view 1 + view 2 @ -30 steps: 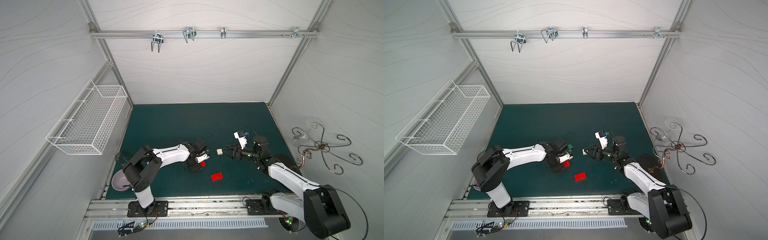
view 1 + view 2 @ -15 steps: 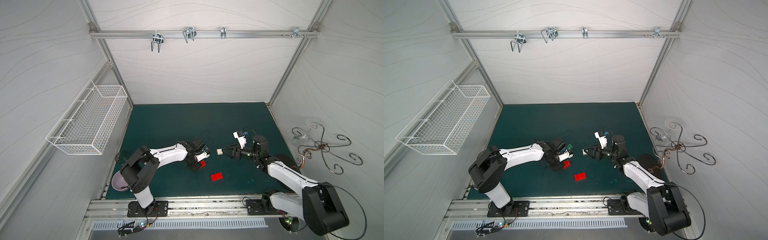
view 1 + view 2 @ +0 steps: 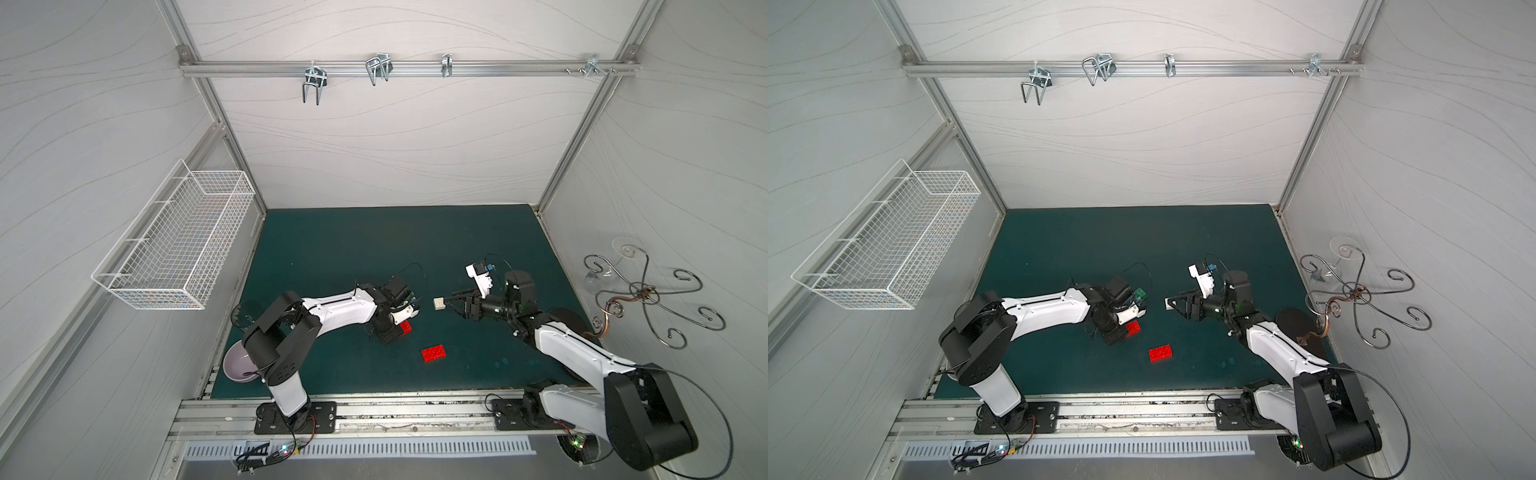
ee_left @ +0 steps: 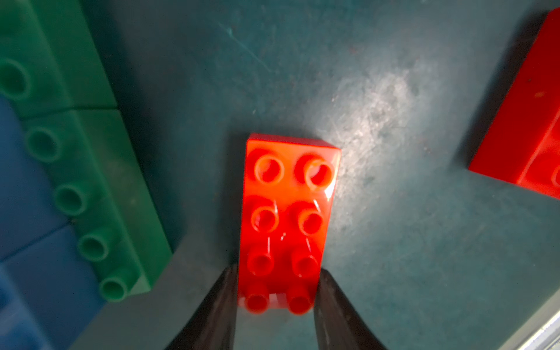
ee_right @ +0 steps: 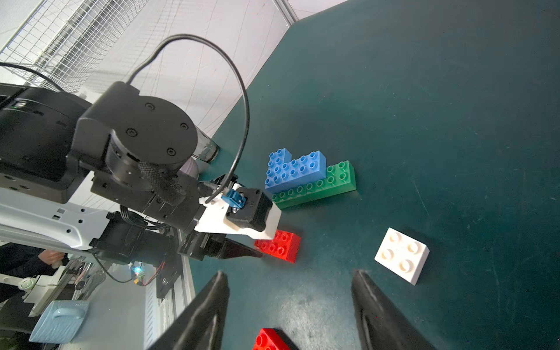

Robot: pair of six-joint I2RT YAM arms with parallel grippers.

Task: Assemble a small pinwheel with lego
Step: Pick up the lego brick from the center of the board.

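Wire basket [image 3: 174, 245] up on the left wall, well clear of the green mat [image 3: 374, 241]. Below it, at the mat's left edge, pale bowl [image 3: 237, 366] tucked in beside the left arm's base: tight corner, little room. Next along, left gripper [image 4: 278, 269], low over the mat and clamped on the red brick [image 4: 288, 212]. Dark fingers [image 4: 224, 303] pressed to both long sides at one end, studs up. Close by in the left wrist view, blue-and-green cluster [image 4: 75, 169], blue bricks set against a row of green, apart from the held brick with a strip of bare mat between. Toward the front rail, second red brick [image 3: 434, 353], flat and alone, well apart from both grippers. Mid-mat, white brick [image 3: 439, 304], studs up, near the right gripper [image 5: 290, 274] but not touching. Jaws there spread wide, nothing between them, only bare mat underneath. Plenty of open green beyond, all the way to the back wall. Far right, past the mat's edge, curled wire stand [image 3: 648, 295] on the side wall.
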